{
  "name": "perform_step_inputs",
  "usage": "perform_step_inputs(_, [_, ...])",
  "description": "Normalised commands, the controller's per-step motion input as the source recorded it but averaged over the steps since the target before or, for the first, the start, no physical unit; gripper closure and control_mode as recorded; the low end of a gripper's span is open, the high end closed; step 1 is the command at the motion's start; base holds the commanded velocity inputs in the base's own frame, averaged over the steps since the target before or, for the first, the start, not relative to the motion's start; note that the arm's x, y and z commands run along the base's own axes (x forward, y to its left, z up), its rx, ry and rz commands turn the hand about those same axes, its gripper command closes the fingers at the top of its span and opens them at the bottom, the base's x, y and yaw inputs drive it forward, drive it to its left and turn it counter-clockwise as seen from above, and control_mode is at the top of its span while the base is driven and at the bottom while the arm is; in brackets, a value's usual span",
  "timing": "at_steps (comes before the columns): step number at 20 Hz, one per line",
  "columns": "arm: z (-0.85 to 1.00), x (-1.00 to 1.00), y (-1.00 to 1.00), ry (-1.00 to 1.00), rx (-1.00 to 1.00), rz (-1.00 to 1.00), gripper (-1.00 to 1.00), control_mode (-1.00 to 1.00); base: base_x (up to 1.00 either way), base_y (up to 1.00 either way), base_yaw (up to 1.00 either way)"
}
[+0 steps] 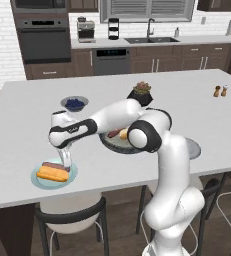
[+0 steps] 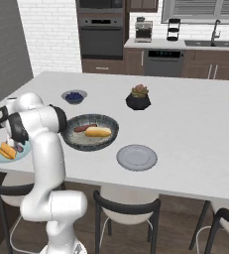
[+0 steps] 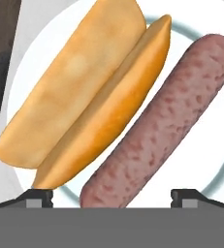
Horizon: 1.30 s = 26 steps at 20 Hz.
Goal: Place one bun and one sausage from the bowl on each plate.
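Note:
My gripper (image 3: pixel 112 196) hangs open just above the pale blue-green plate (image 1: pixel 36 179) near the counter's front left edge. On that plate an orange-golden bun (image 3: pixel 84 92) and a reddish-brown sausage (image 3: pixel 167 126) lie side by side, and the sausage's near end sits between my spread fingertips (image 3: pixel 38 196), untouched. In the left base view the gripper (image 1: pixel 65 162) stands over the sausage (image 1: pixel 54 165) and bun (image 1: pixel 52 173). The dark grey bowl (image 2: pixel 76 141) holds another sausage (image 2: pixel 82 128) and a pale yellow bun (image 2: pixel 98 132). The grey plate (image 2: pixel 137 157) is bare.
A small blueberry bowl (image 2: pixel 74 96) and a black plant pot (image 2: pixel 138 99) stand behind the big bowl. Shakers (image 1: pixel 220 91) sit far right on the counter. Stools (image 2: pixel 126 208) line the counter's front edge below.

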Motion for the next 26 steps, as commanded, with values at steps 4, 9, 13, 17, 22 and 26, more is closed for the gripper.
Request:
perform_step_inputs(4, [0.18,-0.19,-0.04,-0.04,-0.01,-0.01,-1.00,-1.00,0.00,0.00,0.00])
perform_step_inputs(9, [0.92,-0.08,-0.61,0.00,0.00,-0.18,-1.00,-1.00,0.00,0.00,0.00])
perform_step_inputs(13, [0.46,-0.04,-0.96,-0.01,-0.07,-0.49,-1.00,-1.00,0.00,0.00,0.00])
perform_step_inputs(17, [0.82,0.00,-0.59,0.06,-0.11,-0.60,-1.00,-1.00,0.00,0.00,0.00])
perform_step_inputs(22, [0.39,0.19,-0.55,0.11,-0.20,-0.73,-1.00,-1.00,0.00,0.00,0.00])
perform_step_inputs(26, [0.18,0.21,-0.51,0.01,-0.26,-0.73,-1.00,-1.00,0.00,0.00,0.00])
